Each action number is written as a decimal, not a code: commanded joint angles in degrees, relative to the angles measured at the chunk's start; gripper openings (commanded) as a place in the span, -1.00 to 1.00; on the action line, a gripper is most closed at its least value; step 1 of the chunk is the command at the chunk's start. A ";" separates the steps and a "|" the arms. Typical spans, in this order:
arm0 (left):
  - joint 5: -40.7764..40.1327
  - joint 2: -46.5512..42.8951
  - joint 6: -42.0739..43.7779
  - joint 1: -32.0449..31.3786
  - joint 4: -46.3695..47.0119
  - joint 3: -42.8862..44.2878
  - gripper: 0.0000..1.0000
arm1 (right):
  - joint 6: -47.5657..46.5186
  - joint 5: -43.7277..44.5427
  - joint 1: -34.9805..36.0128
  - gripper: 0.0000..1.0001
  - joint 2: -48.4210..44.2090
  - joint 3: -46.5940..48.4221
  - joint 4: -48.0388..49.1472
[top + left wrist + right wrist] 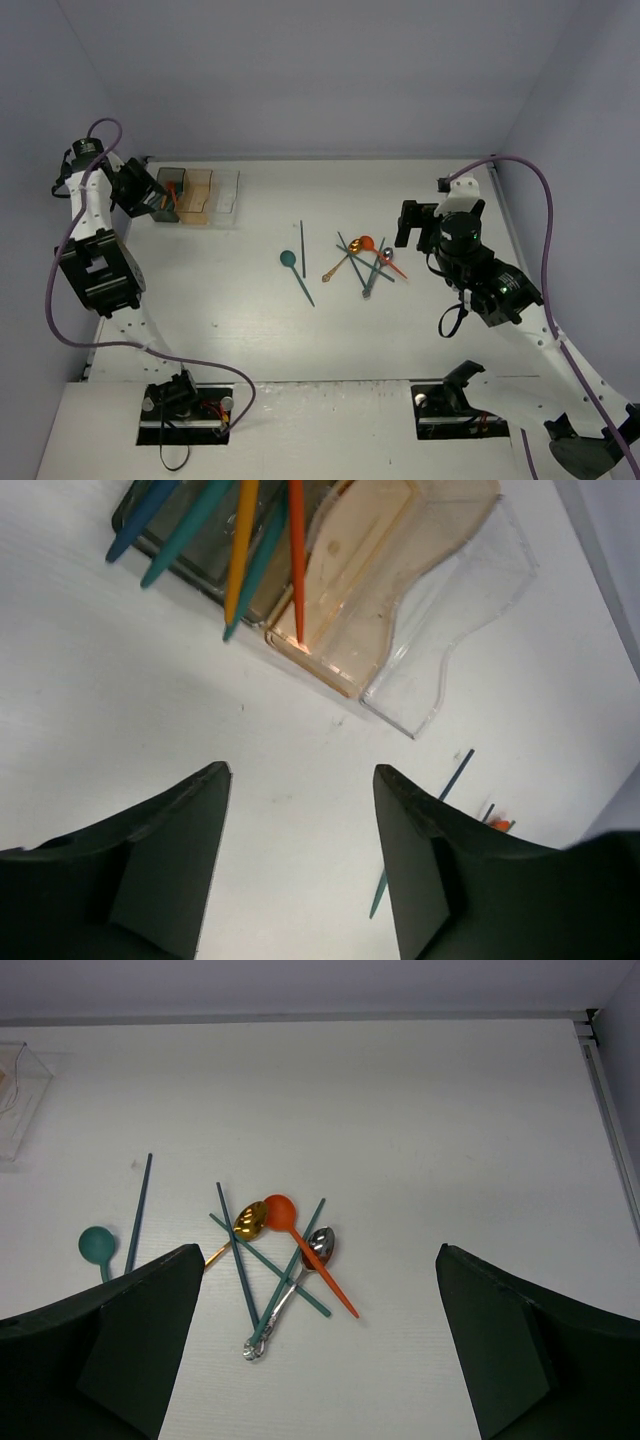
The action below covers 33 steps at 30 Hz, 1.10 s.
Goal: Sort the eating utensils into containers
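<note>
Left fingers: two fat black wedges, smooth and dull. They are spread apart, so the left gripper holds nothing. White table shows in the gap.
Right fingers: the same black wedges, spread very wide. The right gripper holds nothing and hangs near the pile.
Containers: three little see-through plastic boxes joined in a row. They sit at the far left of the table, just beside the left gripper.
Dark grey bin: smoky plastic. Thin teal sticks and a yellow stick lean across it, side by side.
Amber bin: shiny orange-brown plastic with one curvy side.
Clear bin: like glass, with a wavy wall.
Orange stick: thin and straight. Its pointed tip is at the corner of the amber bin. I cannot tell which bin it stands in.
Eating utensils: a crossed pile in the middle of the table, well apart from the bins.
Orange spoon: round bowl, and the handle runs near and right.
Gold spoon: shiny bowl, and the handle runs near and left.
Silver spoon: shiny metal, and the handle runs near and left.
Teal spoon: round bowl, lying alone left of the pile, and the handle runs near and right.
Lone teal stick: straight and thin, running from far to near.
</note>
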 commanded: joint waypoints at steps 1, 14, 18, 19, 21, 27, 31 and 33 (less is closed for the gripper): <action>-13.68 -19.47 0.86 -7.94 -0.48 -5.85 0.18 | -1.02 3.11 -0.38 1.00 -1.63 0.21 1.87; -44.63 -39.86 -27.28 -52.88 13.01 -44.13 0.21 | -0.61 0.61 -0.47 1.00 -6.99 -0.19 -0.85; -49.87 -34.01 -33.65 -63.46 13.75 -43.74 0.16 | 0.00 -1.01 -0.47 1.00 -8.17 -0.50 -1.64; -50.58 -32.35 -34.83 -65.09 13.99 -43.21 0.14 | 0.13 -1.28 -0.47 1.00 -8.54 -0.52 -1.81; -51.42 -29.46 -36.52 -67.04 14.32 -42.37 0.08 | 0.33 -1.73 -0.41 1.00 -9.43 -0.65 -2.20; -51.28 -19.26 -39.83 -69.48 17.37 -39.86 0.02 | 0.78 -3.10 -0.38 1.00 -11.01 -0.73 -3.16; -50.99 -13.60 -40.10 -69.34 17.93 -37.88 -0.06 | 1.06 -4.05 -0.38 1.00 -11.54 -0.45 -3.55; -50.86 -11.81 -39.55 -69.34 17.72 -36.58 -0.08 | 1.06 -4.47 -0.38 1.00 -11.73 -0.32 -3.62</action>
